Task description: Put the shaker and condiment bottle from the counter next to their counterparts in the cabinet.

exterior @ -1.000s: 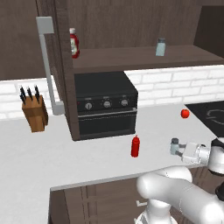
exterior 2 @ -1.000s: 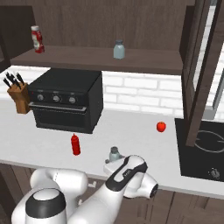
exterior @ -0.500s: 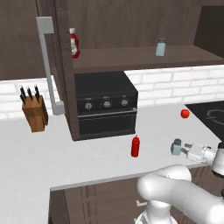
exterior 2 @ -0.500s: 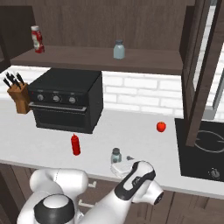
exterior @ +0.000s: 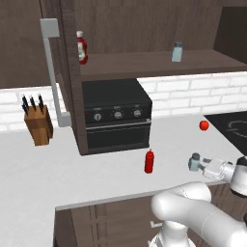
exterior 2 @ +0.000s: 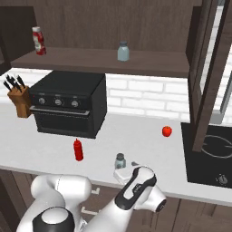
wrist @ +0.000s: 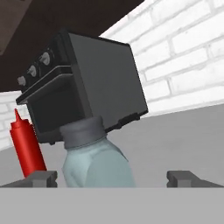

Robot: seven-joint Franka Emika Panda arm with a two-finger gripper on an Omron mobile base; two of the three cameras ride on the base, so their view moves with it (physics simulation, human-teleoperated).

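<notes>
On the left base view, the knife block (exterior: 38, 123) stands at the 9 o'clock edge of the white surface (exterior: 58, 173), with the cabinet door's pale grey bar handle (exterior: 52, 72) rising just to its right. The cabinet (exterior: 144, 29) spans the top of the view; on its shelf (exterior: 154, 63) the white-capped red bottle (exterior: 82, 47) sits at 11 o'clock and the pale blue shaker (exterior: 177, 51) at 1 o'clock, well apart from each other. The black countertop oven (exterior: 116, 116) occupies the centre, below the shelf. The condiment bottle (exterior: 149, 161) stands upright on the surface just in front of the oven's right front corner. Further right, at 4 o'clock, the shaker (exterior: 195, 162) stands upright near the front edge of the surface, and the gripper (exterior: 202, 165) sits level with it, approaching from the right. In the hand view the shaker (wrist: 94, 159) lies between the two fingertips (wrist: 39, 178), which stand wide on either side with clear gaps, so the gripper is released and grasps nothing. A small red round object (exterior: 204, 125) rests on the surface at 3 o'clock, beside the black cooktop (exterior: 231, 128) at the right edge.
</notes>
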